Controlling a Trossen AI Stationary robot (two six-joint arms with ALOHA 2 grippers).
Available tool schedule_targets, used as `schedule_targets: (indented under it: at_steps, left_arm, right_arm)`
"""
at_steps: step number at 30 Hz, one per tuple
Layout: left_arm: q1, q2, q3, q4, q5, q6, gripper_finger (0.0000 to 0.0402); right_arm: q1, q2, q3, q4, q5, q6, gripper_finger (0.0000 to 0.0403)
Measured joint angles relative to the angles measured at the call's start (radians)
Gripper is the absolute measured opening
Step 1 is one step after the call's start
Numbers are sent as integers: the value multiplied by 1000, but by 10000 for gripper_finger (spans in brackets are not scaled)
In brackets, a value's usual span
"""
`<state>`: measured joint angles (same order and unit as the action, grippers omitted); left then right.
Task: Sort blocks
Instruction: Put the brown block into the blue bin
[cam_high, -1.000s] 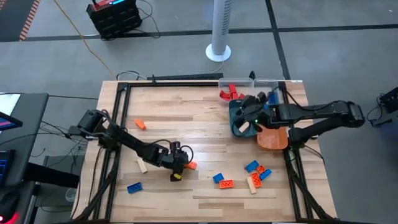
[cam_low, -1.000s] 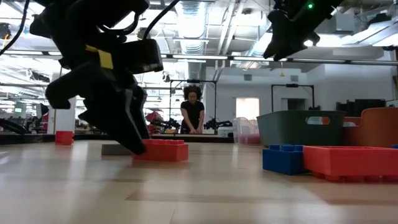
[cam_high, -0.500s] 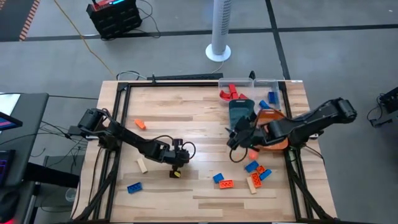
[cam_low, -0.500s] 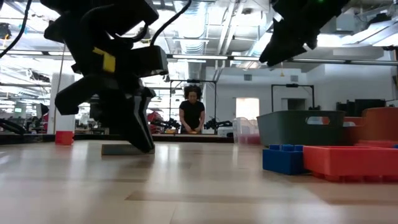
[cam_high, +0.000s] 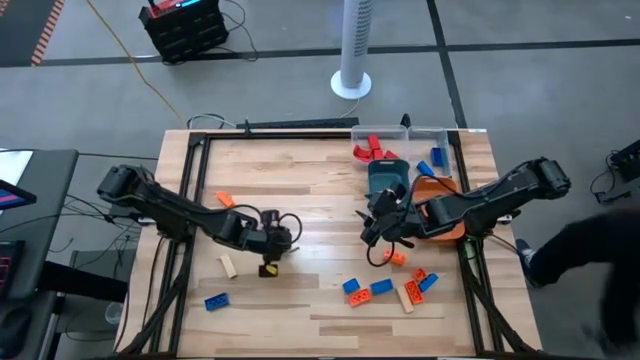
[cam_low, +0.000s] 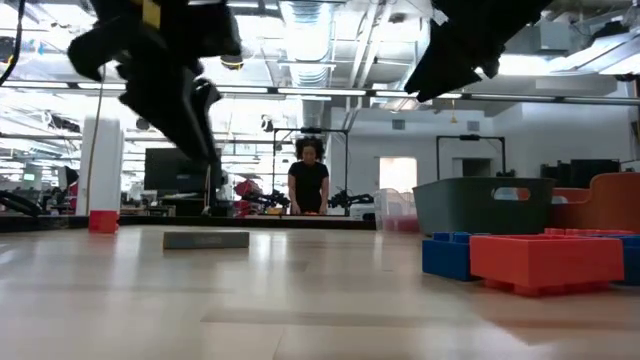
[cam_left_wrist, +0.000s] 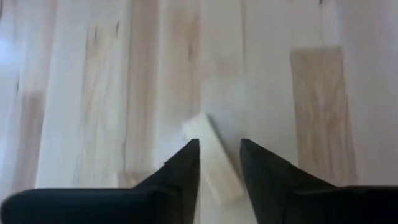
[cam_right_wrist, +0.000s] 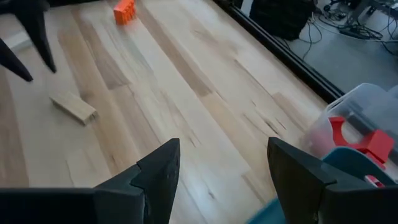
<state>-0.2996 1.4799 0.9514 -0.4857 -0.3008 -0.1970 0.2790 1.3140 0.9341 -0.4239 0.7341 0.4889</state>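
Two dark grippers above the wooden worktop: left gripper, jaws narrowly apart, empty, over a pale tan wooden block; right gripper, jaws wide apart, empty, near scattered red, blue and orange blocks.

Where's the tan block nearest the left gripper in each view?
High: tan block lies mostly hidden under the left gripper.
Low: maybe the flat slab; unsure.
Left wrist: tan block shows through that gripper's gap.
Right wrist: tan block, near the far-off left gripper.
Shared landmark: left gripper.
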Motion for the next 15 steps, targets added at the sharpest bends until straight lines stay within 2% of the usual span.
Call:
schedule_targets:
  at_steps: [3,8,12,15]
  left_arm:
    - [0,-15,-43,-6,7,-77,162]
    - [10,15,-134,128,8,-130,228]
    - [6,-7,-198,320,-6,-130,250]
    - [-6,-12,-277,468,-46,-141,252]
  right_arm:
    - [2,11,2,33,1,-3,244]
    - [2,57,3,136,10,-70,244]
    - [11,75,3,183,20,-96,244]
    - [31,74,3,203,72,-99,244]
